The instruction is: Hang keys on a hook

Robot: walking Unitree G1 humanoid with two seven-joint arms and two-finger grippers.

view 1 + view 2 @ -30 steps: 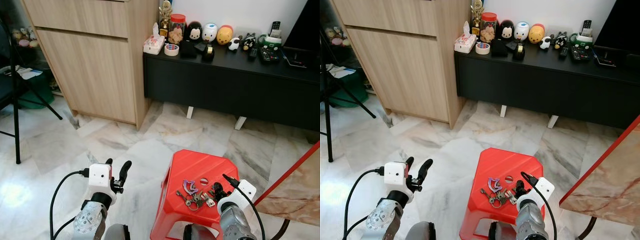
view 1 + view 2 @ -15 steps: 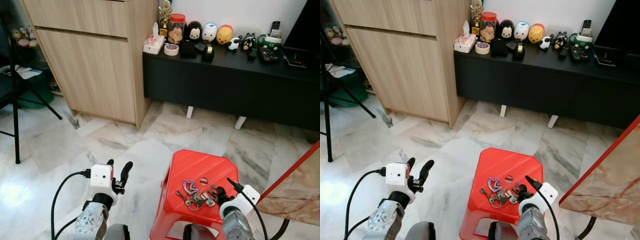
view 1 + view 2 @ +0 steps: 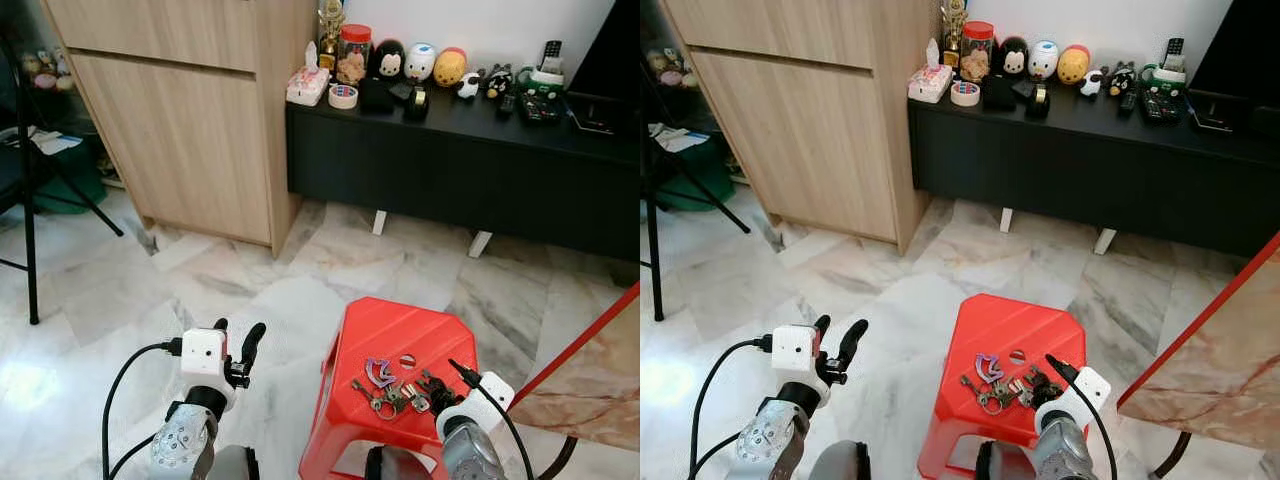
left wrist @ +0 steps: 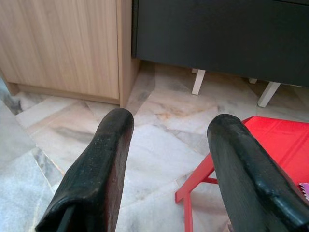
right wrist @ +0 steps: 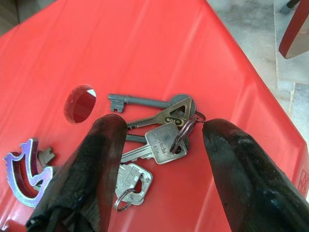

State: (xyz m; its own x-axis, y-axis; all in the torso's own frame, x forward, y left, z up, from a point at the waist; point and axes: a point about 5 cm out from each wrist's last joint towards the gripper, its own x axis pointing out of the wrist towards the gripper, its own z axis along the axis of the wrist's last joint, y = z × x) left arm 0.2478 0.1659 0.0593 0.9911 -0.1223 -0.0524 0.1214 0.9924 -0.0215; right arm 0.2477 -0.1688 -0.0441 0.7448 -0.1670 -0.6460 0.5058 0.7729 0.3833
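Keys, a loose bunch of silver and grey metal keys on small rings, lie flat on the glossy red plastic stool, and that flatness is the main hazard: I judge that the long black fingers could skid on the slick top and push the bunch along instead of getting under it, or nip one key so the others swing, slip out or slide off the stool edge close by. A closure set too far toward the purple curved tag would catch that instead. The right gripper hovers just above the seat with its jaws spread wide and nothing held; the ring joining the flat keys sits between the two fingers, the long grey key lies just past the fingertips, and the round hole in the seat is just outside one finger. The left gripper is also wide open and empty, held over the marble floor beside the stool, well apart from the keys. No hook can be made out.
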